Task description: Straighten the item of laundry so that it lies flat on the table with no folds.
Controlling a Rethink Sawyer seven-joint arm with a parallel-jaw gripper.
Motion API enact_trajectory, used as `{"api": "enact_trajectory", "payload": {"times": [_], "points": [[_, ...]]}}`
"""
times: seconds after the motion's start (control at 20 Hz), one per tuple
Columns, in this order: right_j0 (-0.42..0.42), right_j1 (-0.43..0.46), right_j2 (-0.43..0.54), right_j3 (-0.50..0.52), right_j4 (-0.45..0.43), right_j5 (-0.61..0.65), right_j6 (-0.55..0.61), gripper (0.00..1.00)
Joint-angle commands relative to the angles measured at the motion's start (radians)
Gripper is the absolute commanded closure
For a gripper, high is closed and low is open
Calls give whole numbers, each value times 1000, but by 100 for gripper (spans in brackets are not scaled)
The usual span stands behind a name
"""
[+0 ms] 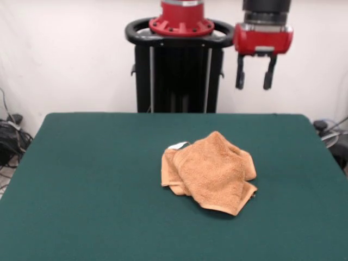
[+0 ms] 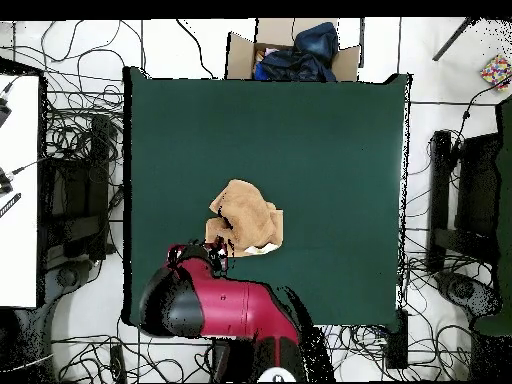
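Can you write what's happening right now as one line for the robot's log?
towel: crumpled, folded over itself, mid-table | gripper: open, raised, empty, apart from towel | table: green | task: not yet flat

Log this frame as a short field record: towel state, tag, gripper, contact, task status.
towel: orange-tan towel, crumpled and folded over itself near the middle of the green table
tag: white tag showing at the towel's far edge, front view
gripper: gripper raised above the table, open, empty
contact: none with the towel
task status: not yet flat
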Motion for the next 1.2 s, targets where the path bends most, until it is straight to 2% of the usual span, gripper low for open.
{"api": "enact_trajectory", "payload": {"times": [0.05,0.35,0.55,1.0,1.2], "points": [[-3,200,11,-28,-4,-129,202,0],[-6,307,10,-67,10,-234,198,0],[-17,360,31,-111,18,-252,183,0],[24,395,26,-199,63,-206,181,0],[44,393,12,-206,74,-196,194,0]]}}
